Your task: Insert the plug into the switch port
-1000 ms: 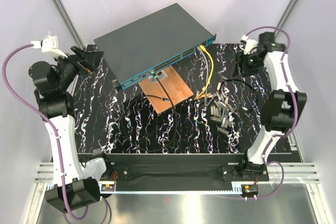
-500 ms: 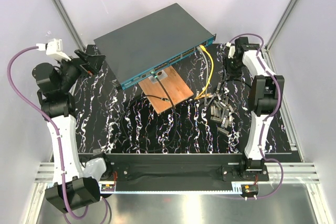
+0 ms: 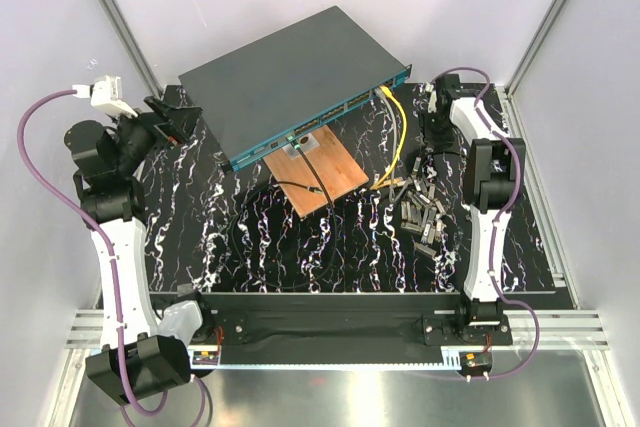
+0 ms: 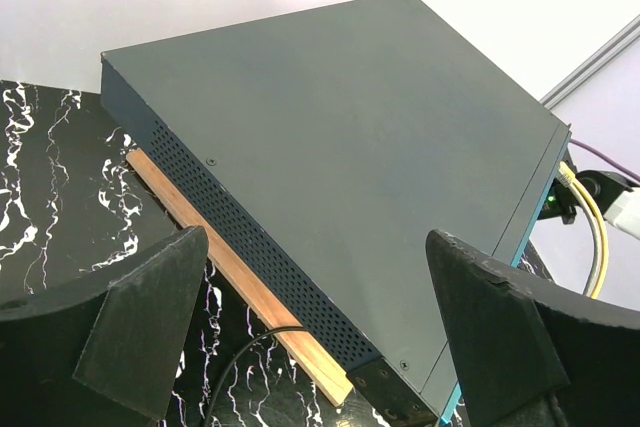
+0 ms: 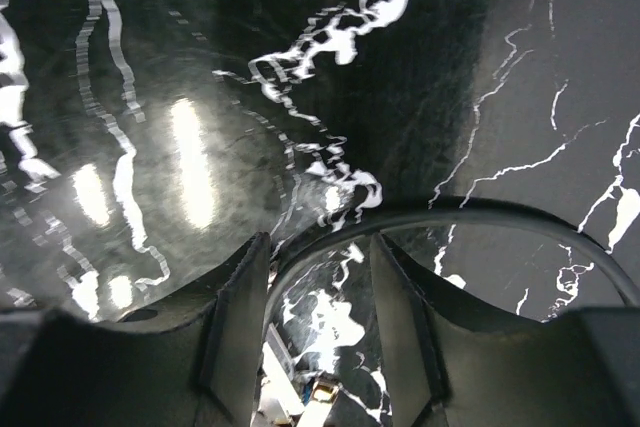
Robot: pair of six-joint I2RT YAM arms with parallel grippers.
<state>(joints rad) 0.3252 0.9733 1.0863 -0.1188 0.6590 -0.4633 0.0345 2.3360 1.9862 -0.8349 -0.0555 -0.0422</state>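
Switch (image 4: 350, 177) just ahead of wide left pincer (image 4: 315, 247), right pincer (image 5: 320, 247) half-parted over black cable (image 5: 480, 209)

The top view looks steeply down over the whole counter (image 3: 200, 237) from high behind its near edge. The left wrist view sits near the switch (image 4: 350, 177), looking slantwise across its top from one corner. The right wrist view faces down, very close to the marbled counter. Top and left wrist views share the switch.

Flat dark-grey switch (image 3: 290, 77), teal-blue front, diagonal
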